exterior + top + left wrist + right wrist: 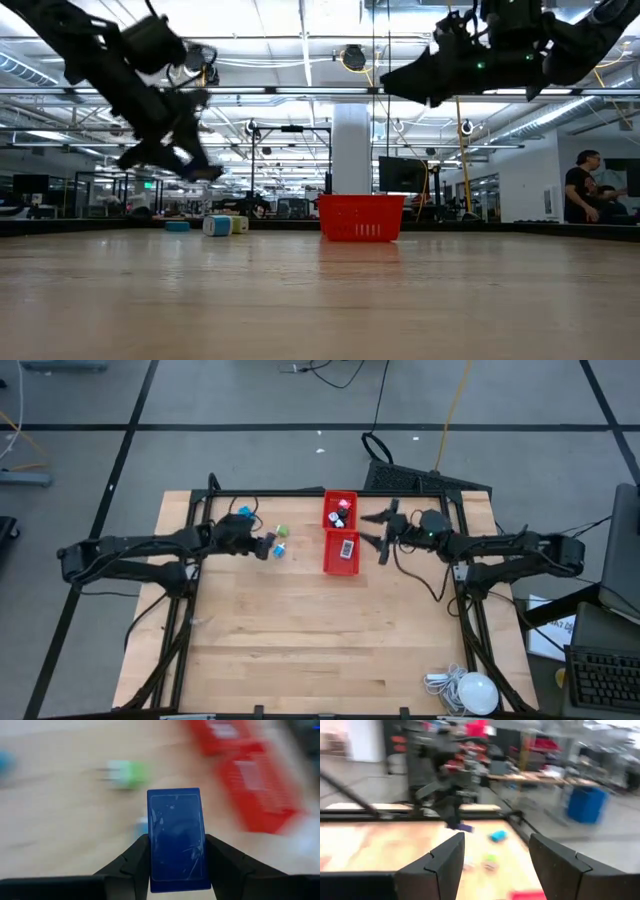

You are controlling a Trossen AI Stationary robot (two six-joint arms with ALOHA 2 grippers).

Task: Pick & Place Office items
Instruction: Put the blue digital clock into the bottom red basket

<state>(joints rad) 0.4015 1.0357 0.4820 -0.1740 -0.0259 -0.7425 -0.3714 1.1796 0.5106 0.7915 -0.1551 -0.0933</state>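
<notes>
My left gripper (268, 546) is shut on a dark blue flat rectangular piece (178, 839), held above the table left of the red tray (341, 532). A green piece (282, 532), a light blue piece (245, 512) and another small light blue piece (280, 549) lie on the wood near it. The tray holds red, black and white pieces in its far compartment (340, 510) and a white piece (347, 547) in its near one. My right gripper (381, 532) is open and empty, in the air just right of the tray. My left gripper pinches the dark blue piece by its two long side edges (151, 855) between its two fingers (136, 857). The piece stands out beyond the fingertips, its broad face toward the wrist camera. It is lifted clear of the table.
A white round lamp-like thing with a cord (470, 690) lies at the table's near right corner. A black frame (300, 493) runs along the table's far edge. A person (583, 195) sits in the room beyond the table. Bare wood (320, 630) spreads over the near half.
</notes>
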